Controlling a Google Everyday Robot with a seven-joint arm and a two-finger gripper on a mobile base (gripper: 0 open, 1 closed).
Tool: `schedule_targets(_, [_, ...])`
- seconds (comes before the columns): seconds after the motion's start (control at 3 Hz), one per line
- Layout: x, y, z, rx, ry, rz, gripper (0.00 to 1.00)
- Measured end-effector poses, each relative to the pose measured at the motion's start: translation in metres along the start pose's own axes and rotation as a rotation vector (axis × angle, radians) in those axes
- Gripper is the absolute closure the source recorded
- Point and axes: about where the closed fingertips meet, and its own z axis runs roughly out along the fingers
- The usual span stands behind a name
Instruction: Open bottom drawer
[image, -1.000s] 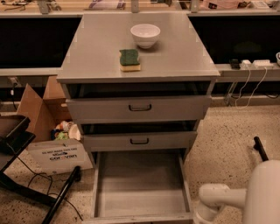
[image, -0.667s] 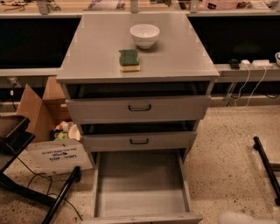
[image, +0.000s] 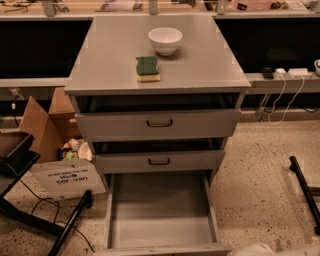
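Note:
The bottom drawer (image: 162, 212) of the grey cabinet (image: 160, 75) stands pulled far out toward me, and its plain grey inside is bare. Its front shows only as a top edge (image: 165, 249) at the bottom of the view, and its handle is hidden. The two drawers above, the tall one (image: 160, 123) and the mid-height one (image: 159, 161), each show a dark loop handle and sit slightly out. My gripper is not in view; only a white bit of my arm (image: 280, 248) shows at the bottom right corner.
A white bowl (image: 165, 40) and a green-yellow sponge (image: 148, 68) sit on the cabinet top. An open cardboard box (image: 50, 135) and a black stand's legs (image: 30, 215) are at the left. A black bar (image: 305, 192) lies on the floor at the right.
My white arm, large at the bottom right a second ago, has moved almost out of the picture. The bottom drawer stays pulled out.

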Motion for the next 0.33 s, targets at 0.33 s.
schedule_targets(0.33, [-0.1103, 0.0305, -0.0355, 0.105, -0.061, -0.314, 0.28])
